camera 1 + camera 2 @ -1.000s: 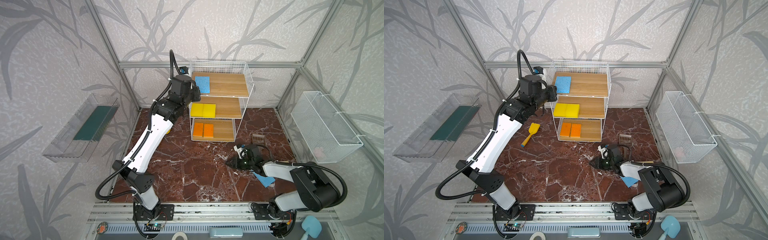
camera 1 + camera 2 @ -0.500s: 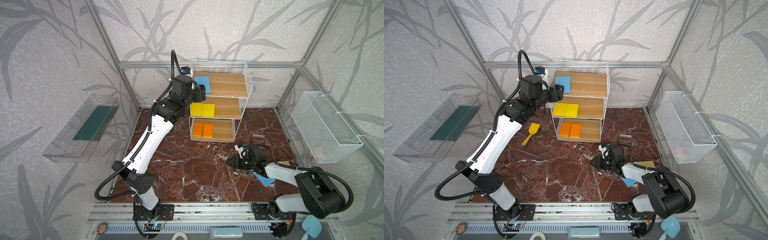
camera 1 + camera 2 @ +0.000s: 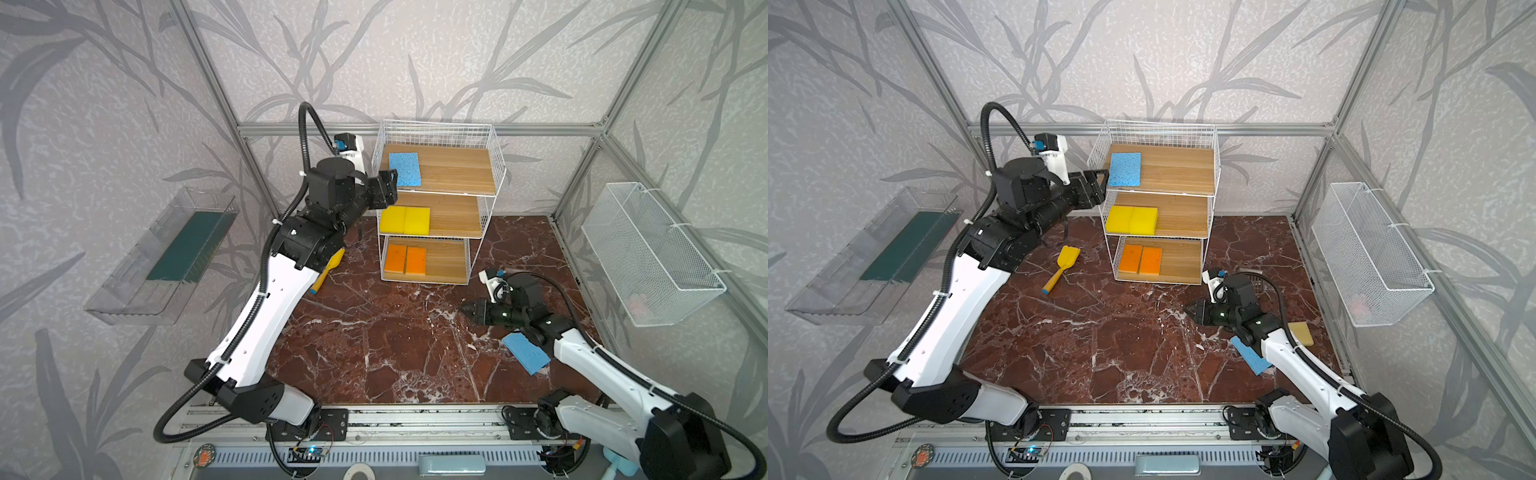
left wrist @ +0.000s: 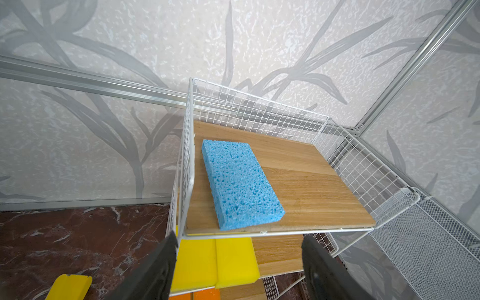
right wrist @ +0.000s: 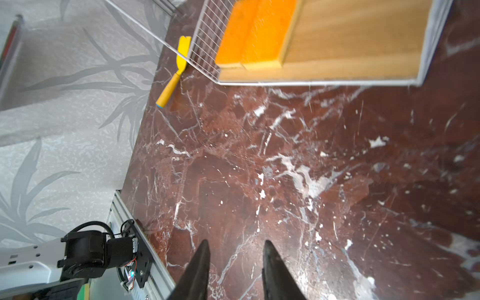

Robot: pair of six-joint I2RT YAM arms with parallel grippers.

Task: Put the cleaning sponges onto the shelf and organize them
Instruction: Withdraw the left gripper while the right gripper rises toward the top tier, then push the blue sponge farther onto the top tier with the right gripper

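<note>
One blue sponge [image 4: 240,183] lies shelved just past the wide-spread left claw [image 4: 239,235]; right claw [image 5: 236,242] narrowly parted; both empty.

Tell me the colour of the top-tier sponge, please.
Light blue sponge; clearest in left wrist view.

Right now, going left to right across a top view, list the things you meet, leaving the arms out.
From the left: clear tray → yellow toy shovel → shelf → light-blue sponge on the table → beige sponge → white mesh basket.
</note>
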